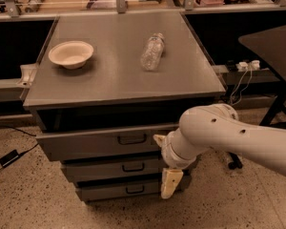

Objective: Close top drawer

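Top drawer (95,145) grey wood-grain, pulled partway out; pincer (161,164) at its front, spread, empty.

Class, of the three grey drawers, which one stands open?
The top drawer, the widest, just under the tabletop: its front juts forward past the narrower middle drawer and bottom drawer. The gripper sits by its right end.

Grey wood-grain top drawer (86,146) with a dark handle (132,139). Dull grey bench (109,80). Cream bowl (70,54) at 10 o'clock, clear bottle (152,51). Cream tool (164,163) on a white arm (229,137) at the drawer's 4 o'clock. Speckled beige floor (38,199).
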You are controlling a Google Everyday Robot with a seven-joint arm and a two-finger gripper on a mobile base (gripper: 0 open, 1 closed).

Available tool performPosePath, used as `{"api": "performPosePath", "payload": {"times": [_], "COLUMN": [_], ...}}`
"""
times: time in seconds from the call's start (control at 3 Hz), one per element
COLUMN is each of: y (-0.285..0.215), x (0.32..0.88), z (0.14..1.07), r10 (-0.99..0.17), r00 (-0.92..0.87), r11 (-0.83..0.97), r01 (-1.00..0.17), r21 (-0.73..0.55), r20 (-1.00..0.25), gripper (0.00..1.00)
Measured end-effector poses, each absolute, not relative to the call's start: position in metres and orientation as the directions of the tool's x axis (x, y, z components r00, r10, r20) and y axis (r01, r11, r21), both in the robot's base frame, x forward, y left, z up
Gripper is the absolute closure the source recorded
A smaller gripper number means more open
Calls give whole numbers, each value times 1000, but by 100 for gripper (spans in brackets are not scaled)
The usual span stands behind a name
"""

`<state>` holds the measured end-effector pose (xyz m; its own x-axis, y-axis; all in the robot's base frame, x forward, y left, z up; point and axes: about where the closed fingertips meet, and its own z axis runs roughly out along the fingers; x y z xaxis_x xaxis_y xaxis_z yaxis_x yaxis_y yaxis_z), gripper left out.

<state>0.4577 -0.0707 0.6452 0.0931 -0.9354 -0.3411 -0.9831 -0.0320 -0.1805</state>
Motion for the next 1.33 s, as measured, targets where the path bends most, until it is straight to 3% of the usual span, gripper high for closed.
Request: {"api": "performPosePath", "payload": {"times": [0.33,0.67,1.0,1.33], "y": [-71,-74,-75,-79], "x": [458,452,466,486], "z": [645,655,659,659], "r10": [-935,-933,-924,-917], "r00": [93,94,104,107], "r11": [-32,-32,-42,-40], "r01": [-983,-983,-984,-983], "r21": [-180,-178,-174,-180], "r20": [-341,-349,-367,-385], "gripper": [0,18,21,1]}}
